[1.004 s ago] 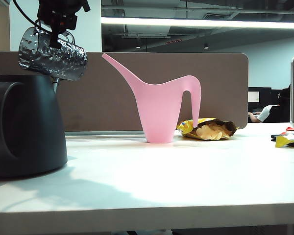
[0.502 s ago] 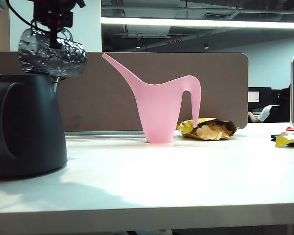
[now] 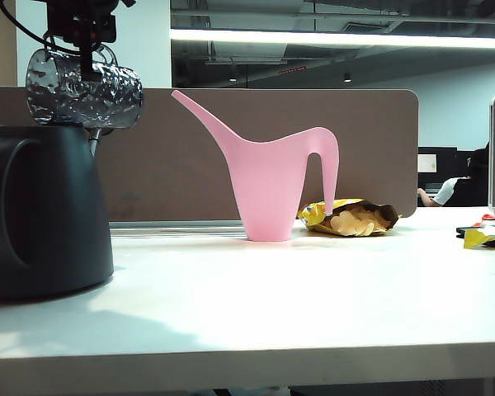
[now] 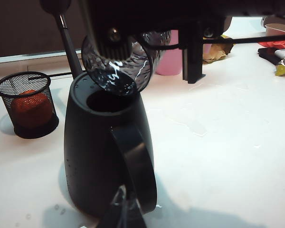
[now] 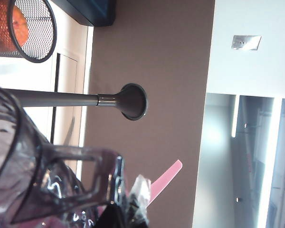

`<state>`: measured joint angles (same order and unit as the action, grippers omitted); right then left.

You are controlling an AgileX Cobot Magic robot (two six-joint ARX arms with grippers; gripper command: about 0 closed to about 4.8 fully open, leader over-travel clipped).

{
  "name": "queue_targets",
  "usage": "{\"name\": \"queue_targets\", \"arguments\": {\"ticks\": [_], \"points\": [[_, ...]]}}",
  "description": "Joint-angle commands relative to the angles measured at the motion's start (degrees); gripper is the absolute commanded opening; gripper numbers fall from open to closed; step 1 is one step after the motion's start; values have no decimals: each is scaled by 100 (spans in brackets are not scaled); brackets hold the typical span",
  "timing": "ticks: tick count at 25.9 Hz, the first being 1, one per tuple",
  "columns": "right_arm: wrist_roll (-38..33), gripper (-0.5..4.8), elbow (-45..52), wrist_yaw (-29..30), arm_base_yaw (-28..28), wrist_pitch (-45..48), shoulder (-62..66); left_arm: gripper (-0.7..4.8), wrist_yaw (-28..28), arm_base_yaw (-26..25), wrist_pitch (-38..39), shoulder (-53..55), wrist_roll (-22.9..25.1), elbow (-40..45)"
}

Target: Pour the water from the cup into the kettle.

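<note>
The cup [image 3: 84, 95], a dimpled see-through glass mug, lies on its side in the air just above the black kettle [image 3: 41, 214] at the far left of the exterior view. My right gripper [image 3: 89, 56] reaches in from above and is shut on the cup's thin handle [image 5: 80, 171]. Seen from the left wrist, the cup [image 4: 119, 64] hangs over the kettle's round top opening [image 4: 107, 100], and no stream of water shows. The kettle's long spout rises beside the cup. My left gripper [image 4: 126, 211] is shut and empty, low in front of the kettle's loop handle [image 4: 137, 166].
A tall pink watering can [image 3: 272, 177] stands mid-table before the brown partition [image 3: 379, 148]. An open bag of crisps [image 3: 351, 217] lies right of it, with wrappers [image 3: 485, 233] at the far right. A black mesh basket [image 4: 26, 102] holding an orange sits beside the kettle. Water drops [image 4: 194, 126] dot the table.
The right wrist has rolled further, so the cup has gone from slanted to lying level. It has also shifted slightly up and left over the kettle. The left gripper has not moved.
</note>
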<state>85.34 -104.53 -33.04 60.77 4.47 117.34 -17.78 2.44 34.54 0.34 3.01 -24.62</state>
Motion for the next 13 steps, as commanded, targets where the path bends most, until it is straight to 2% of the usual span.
{"name": "queue_targets", "arguments": {"ticks": [1, 13], "points": [[125, -4, -9, -50, 20, 79, -13, -5, -7, 0, -59, 4, 20, -37], [234, -4, -11, -50, 20, 208, -15, -5, -7, 0, -59, 4, 20, -37]]}}
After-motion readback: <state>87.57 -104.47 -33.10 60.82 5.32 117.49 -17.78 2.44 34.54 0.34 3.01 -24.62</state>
